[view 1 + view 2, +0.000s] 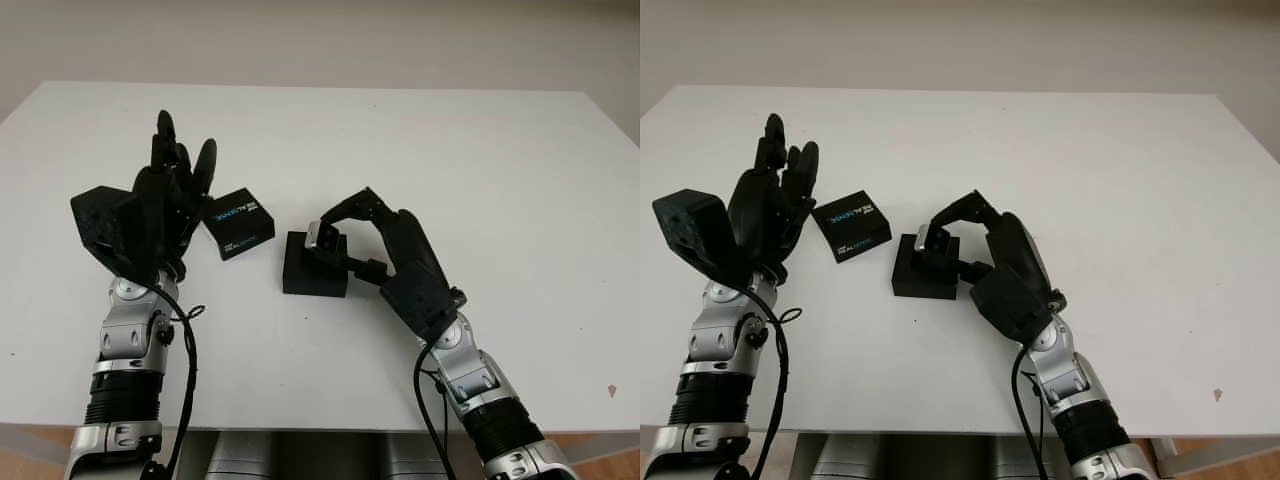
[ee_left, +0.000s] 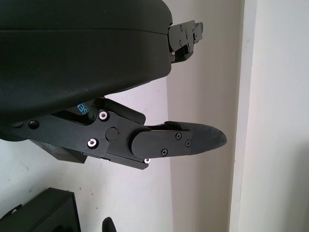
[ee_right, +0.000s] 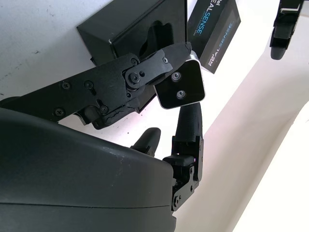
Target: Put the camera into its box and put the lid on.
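Right hand [image 1: 345, 235] pinches the small silver camera [image 1: 323, 236] in its fingers just above the open black box [image 1: 314, 270], not yet seated; RealSense lid [image 1: 238, 222] lies at ten o'clock, off; left hand [image 1: 165, 205] open beside it.

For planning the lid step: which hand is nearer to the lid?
Left. The left hand hovers open just beside the lid; the right hand holds the camera over the box.

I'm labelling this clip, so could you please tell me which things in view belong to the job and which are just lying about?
Belongs to the job:
- camera, held by the right robot hand over the box
- box, open
- lid, printed, beside the box
- left robot hand, open, raised by the lid

Just lying about:
- nothing but the white table
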Tool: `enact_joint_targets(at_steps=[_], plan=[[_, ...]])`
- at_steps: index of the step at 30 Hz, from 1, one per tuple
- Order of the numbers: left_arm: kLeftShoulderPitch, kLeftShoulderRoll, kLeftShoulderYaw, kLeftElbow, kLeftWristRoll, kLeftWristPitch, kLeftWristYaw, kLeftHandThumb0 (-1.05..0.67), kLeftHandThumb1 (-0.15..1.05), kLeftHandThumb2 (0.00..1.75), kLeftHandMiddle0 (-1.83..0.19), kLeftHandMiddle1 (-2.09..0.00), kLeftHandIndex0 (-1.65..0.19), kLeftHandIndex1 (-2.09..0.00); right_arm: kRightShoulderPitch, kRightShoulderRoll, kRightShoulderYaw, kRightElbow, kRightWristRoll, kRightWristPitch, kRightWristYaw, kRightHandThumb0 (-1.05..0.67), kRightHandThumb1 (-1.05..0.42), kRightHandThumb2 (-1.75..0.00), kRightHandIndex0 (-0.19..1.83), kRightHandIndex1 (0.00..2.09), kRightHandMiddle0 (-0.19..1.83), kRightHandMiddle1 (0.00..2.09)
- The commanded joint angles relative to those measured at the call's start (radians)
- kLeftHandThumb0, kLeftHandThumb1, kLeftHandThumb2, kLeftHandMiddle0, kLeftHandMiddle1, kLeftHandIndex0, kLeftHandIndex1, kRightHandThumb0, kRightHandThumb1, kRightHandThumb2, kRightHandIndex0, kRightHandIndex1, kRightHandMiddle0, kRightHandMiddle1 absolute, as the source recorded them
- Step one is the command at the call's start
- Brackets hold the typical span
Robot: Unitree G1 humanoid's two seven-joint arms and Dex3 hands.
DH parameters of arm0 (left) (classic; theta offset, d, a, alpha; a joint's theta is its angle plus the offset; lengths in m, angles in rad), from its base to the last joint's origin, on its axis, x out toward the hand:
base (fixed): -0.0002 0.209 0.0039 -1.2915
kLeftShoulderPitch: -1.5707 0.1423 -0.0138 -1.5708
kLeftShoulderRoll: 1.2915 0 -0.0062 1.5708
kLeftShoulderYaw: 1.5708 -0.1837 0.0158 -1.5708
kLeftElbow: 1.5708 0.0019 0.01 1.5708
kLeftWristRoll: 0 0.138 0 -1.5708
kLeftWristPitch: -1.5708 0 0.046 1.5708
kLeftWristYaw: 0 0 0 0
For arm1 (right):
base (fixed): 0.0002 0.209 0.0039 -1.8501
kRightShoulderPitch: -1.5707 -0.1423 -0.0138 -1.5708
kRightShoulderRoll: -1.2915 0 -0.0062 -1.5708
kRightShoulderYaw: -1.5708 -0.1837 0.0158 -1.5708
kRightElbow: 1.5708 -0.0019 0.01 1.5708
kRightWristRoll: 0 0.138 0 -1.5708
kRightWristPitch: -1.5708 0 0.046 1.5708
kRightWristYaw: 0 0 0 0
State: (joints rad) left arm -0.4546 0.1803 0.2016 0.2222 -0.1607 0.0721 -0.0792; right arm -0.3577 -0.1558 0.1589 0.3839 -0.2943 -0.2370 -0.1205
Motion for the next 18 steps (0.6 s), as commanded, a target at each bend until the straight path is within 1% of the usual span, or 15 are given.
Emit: enact_joint_targets(at_steps=[1, 6, 8, 11, 13, 16, 18], plan=[[0.003, 0.004, 0.000, -0.013, -0.002, 0.004, -0.003, -0.65, 1.05, 0.40, 0.19, 0.00, 0.19, 0.00, -0.018, 0.015, -0.016, -0.008, 0.027, 0.016, 0.016, -0.41, -0.95, -0.06, 0.10, 0.94, 0.34, 1.50], [-0.001, 0.007, -0.001, -0.003, 0.001, -0.005, -0.007, -0.66, 1.05, 0.39, 0.19, 0.00, 0.19, 0.00, -0.026, 0.020, -0.038, -0.029, 0.085, 0.082, 0.083, -0.42, -0.96, -0.06, 0.07, 0.91, 0.33, 1.51], [-0.002, 0.006, -0.001, -0.004, 0.001, -0.002, -0.007, -0.66, 1.05, 0.39, 0.19, 0.00, 0.19, 0.00, -0.035, 0.010, -0.041, -0.048, 0.097, 0.128, 0.121, -0.42, -0.96, -0.06, 0.06, 0.90, 0.34, 1.53], [-0.001, 0.004, -0.002, -0.011, 0.002, 0.006, -0.002, -0.66, 1.05, 0.39, 0.19, 0.00, 0.19, 0.00, -0.053, -0.011, -0.047, -0.092, 0.115, 0.219, 0.193, -0.43, -0.95, -0.05, 0.10, 0.76, 0.34, 1.55], [-0.001, 0.001, -0.002, -0.014, 0.000, 0.007, -0.001, -0.66, 1.05, 0.39, 0.19, 0.00, 0.19, 0.00, -0.067, -0.027, -0.055, -0.120, 0.137, 0.278, 0.250, -0.42, -0.94, -0.05, 0.14, 0.61, 0.33, 1.56], [0.000, 0.000, -0.002, -0.016, 0.000, 0.008, 0.001, -0.66, 1.05, 0.39, 0.19, 0.00, 0.19, 0.00, -0.095, -0.058, -0.068, -0.165, 0.178, 0.395, 0.344, -0.44, -0.95, -0.05, 0.17, 0.46, 0.30, 1.62], [0.001, -0.001, -0.002, -0.016, -0.001, 0.008, 0.001, -0.65, 1.05, 0.40, 0.19, 0.00, 0.19, 0.00, -0.116, -0.080, -0.075, -0.182, 0.195, 0.446, 0.391, -0.44, -0.93, -0.05, 0.23, 0.34, 0.34, 1.60]])
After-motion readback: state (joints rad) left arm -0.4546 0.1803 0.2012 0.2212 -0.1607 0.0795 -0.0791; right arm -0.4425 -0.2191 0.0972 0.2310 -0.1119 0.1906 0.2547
